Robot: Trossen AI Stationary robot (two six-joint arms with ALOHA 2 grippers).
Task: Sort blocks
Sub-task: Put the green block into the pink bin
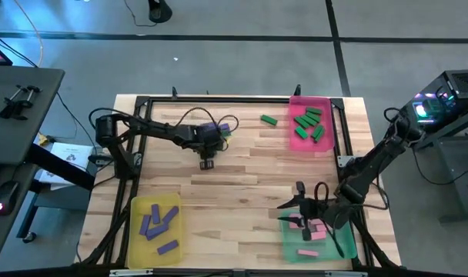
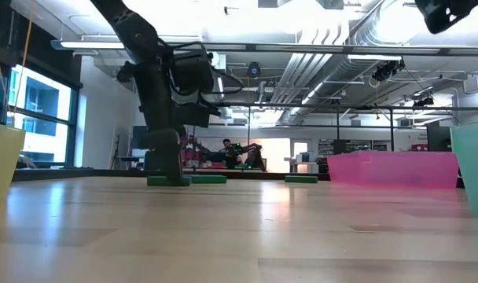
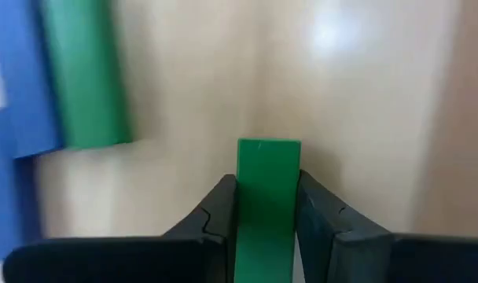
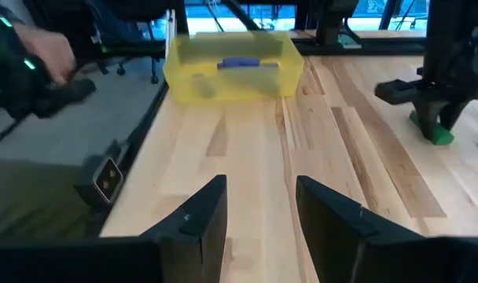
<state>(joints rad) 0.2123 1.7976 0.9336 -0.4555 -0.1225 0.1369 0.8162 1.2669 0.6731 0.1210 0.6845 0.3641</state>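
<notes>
Clamped between my left gripper's [image 3: 266, 224] two dark fingers [image 3: 215, 216] sits a green block [image 3: 266, 189], standing lengthwise in the gap with its far end poking out past the fingertips; both pads press its long sides. Just beside it on the wooden table [image 1: 242, 177] lie another green block [image 3: 86, 75] and a blue-looking one [image 3: 15, 86], close together and apart from the one I grip. From above, my left gripper [image 1: 207, 160] is down at the table's middle-left part, near a small cluster of blocks [image 1: 222, 127]. From table height my left arm [image 2: 162, 94] reaches straight down to the board, with green blocks [image 2: 207, 179] flat on the wood at its foot.

My right gripper [image 4: 259, 212] has its fingers apart with nothing between them, only bare wood showing in the gap. It hangs over the green tray [image 1: 330, 242], which holds pink blocks [image 1: 311, 231].

A lone green block [image 1: 269, 120] lies on the wood just beside the pink tray [image 1: 295, 142], which holds several green blocks [image 1: 309, 123]. The yellow tray [image 1: 138, 231] holds purple blocks [image 1: 158, 221].
</notes>
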